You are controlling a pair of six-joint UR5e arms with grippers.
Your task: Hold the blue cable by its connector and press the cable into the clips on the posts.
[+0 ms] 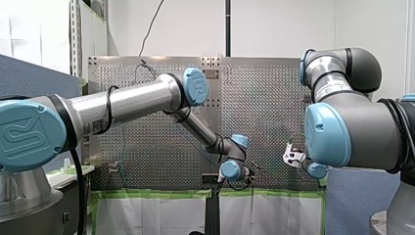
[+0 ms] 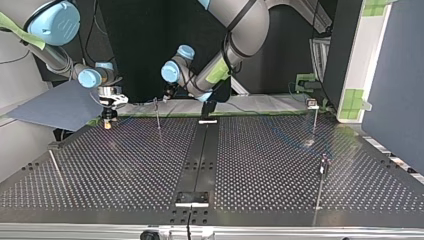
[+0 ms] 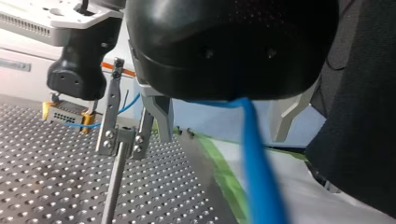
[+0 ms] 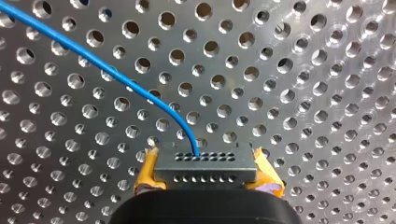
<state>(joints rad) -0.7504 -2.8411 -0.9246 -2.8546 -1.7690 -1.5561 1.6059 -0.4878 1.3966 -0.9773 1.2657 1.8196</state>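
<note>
Clamping the connector (image 4: 205,163) between our right gripper's (image 4: 205,175) yellow pads (image 4: 144,176), we hold it low over the perforated table (image 4: 303,93) at the top view's upper left. The blue cable (image 4: 116,77) leaves it and passes, unpinched, between our left gripper's (image 3: 220,135) wide-spread fingers (image 3: 159,112), beside a clip post (image 3: 116,158).

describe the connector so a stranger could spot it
At the table's far left in the top view, my right claw hangs low. Its yellow pads clamp the connector: a grey block with rows of holes, where the blue cable ends.
</note>
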